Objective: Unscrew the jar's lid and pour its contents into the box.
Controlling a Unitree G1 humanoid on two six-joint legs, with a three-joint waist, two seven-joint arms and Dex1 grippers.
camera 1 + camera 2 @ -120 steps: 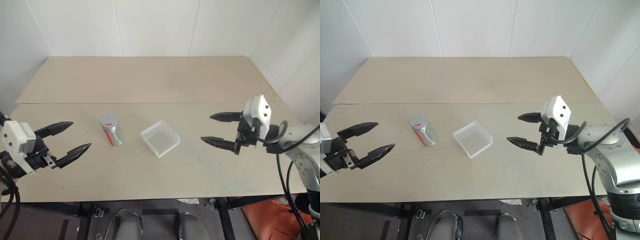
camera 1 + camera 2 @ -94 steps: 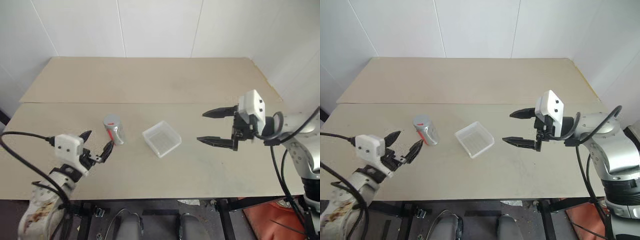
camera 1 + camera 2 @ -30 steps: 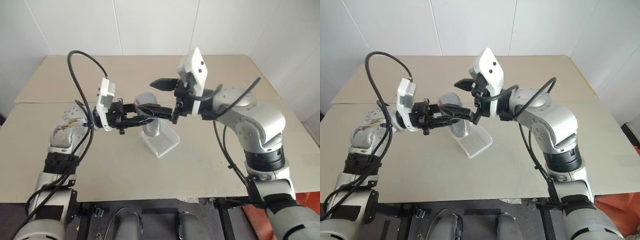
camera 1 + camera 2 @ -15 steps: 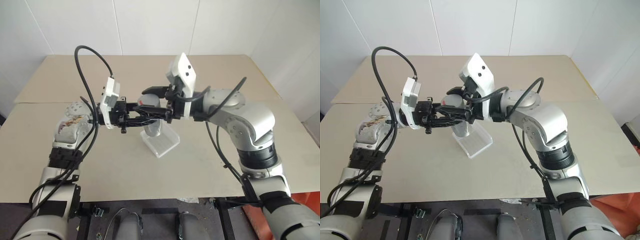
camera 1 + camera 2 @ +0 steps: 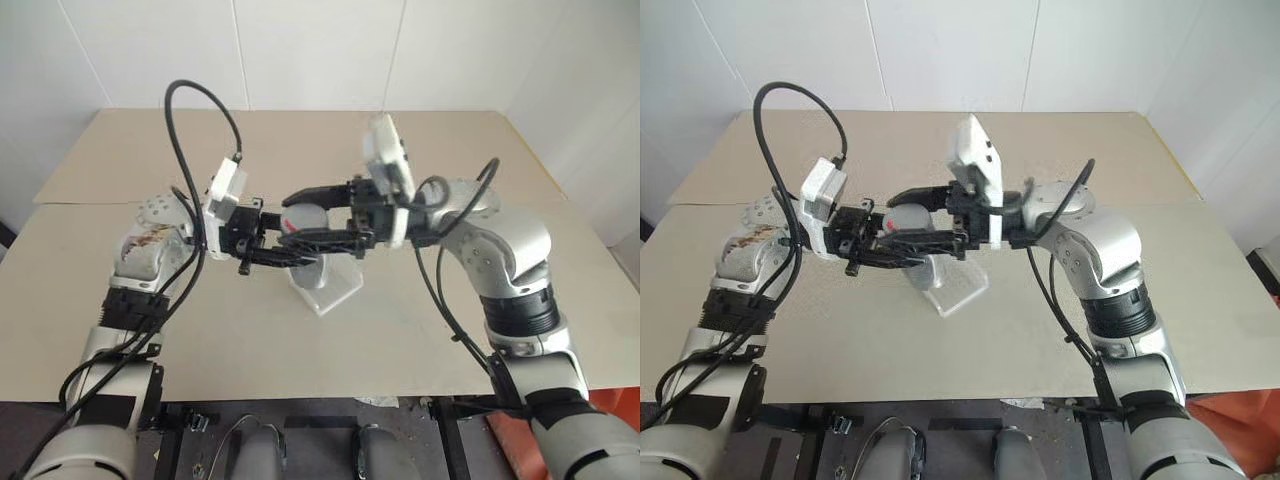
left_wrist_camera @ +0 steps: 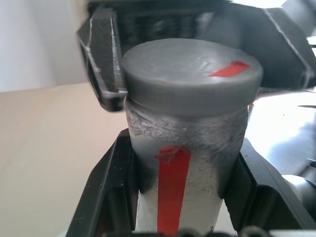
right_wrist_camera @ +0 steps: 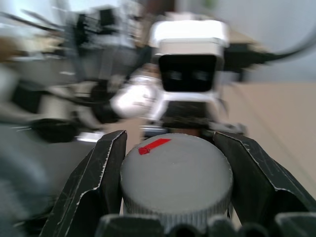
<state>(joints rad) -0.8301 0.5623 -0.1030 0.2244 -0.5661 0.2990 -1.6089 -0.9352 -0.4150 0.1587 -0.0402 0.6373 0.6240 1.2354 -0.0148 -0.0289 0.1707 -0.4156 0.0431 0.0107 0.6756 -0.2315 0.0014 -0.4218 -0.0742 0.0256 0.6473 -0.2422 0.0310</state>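
White wall panels behind, beige tabletop [image 5: 420,330] in front w/ a seam running across its far part. Landmark = the box [image 5: 337,287], clear shallow tray sitting on the table roughly mid-surface.

Jar [image 6: 185,163] is held up in the air just above the box's far-left side, not touching the table; silvery-grey body, red stripe down its side. Lid [image 7: 177,177] is on the jar, grey disc w/ a short red mark on top, ribbed edge. In the head views it shows as a grey round shape [image 5: 303,218] between the two arms, above the box.

Left gripper [image 6: 177,177] comes in from the box's left side, pointing level toward the right; fingers [image 6: 106,190] clamped on the jar body, one each side, below the lid. Grip looks firm, pads pressed against the metal.

Right gripper [image 7: 177,173] comes in from the box's right side, pointing level toward the left; fingers [image 7: 94,182] clenched on the lid, one each side of its rim. Right wrist cam looks straight onto the lid top, w/ the left gripper's white housing [image 7: 190,34] behind it.

Both grippers meet at the jar, almost tip to tip, directly over the box's left half. Contents can't be seen, since the lid is on. Box looks empty, ridged bottom visible.
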